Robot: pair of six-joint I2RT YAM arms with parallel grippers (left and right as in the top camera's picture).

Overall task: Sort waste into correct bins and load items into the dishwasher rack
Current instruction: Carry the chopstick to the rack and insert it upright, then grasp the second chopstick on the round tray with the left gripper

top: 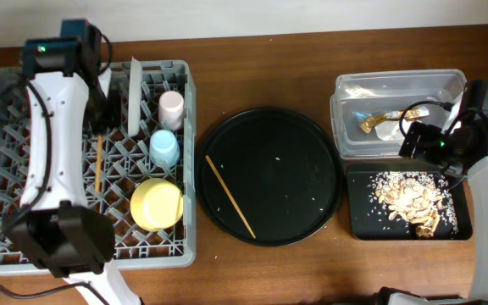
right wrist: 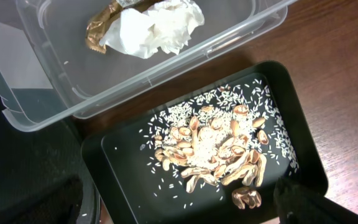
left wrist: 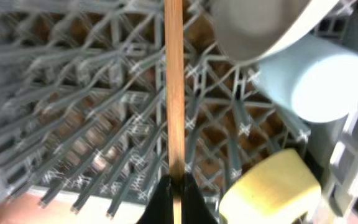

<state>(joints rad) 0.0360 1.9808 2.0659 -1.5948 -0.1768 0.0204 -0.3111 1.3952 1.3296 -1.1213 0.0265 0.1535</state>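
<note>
The grey dishwasher rack (top: 7,110) fills the left. In it stand a pale plate (top: 134,91) on edge, a pink cup (top: 171,108), a blue cup (top: 164,148) and a yellow bowl (top: 156,204). My left gripper (top: 100,127) is over the rack, shut on one wooden chopstick (top: 97,165). The left wrist view shows that chopstick (left wrist: 174,93) pinched in the left gripper (left wrist: 174,194), pointing across the rack's grid (left wrist: 73,93). The other chopstick (top: 230,196) lies on the round black tray. My right gripper (top: 415,140) hangs open and holds nothing, above the small black tray (right wrist: 123,162) of food scraps (right wrist: 216,152).
The clear tub (top: 396,85) at the back right holds a white tissue (right wrist: 157,28) and a gold foil wrapper (right wrist: 101,28). The round black tray (top: 295,144) sits in the middle with only a chopstick on it. Blue cup (left wrist: 328,84) and yellow bowl (left wrist: 272,190) are close to the held chopstick's right.
</note>
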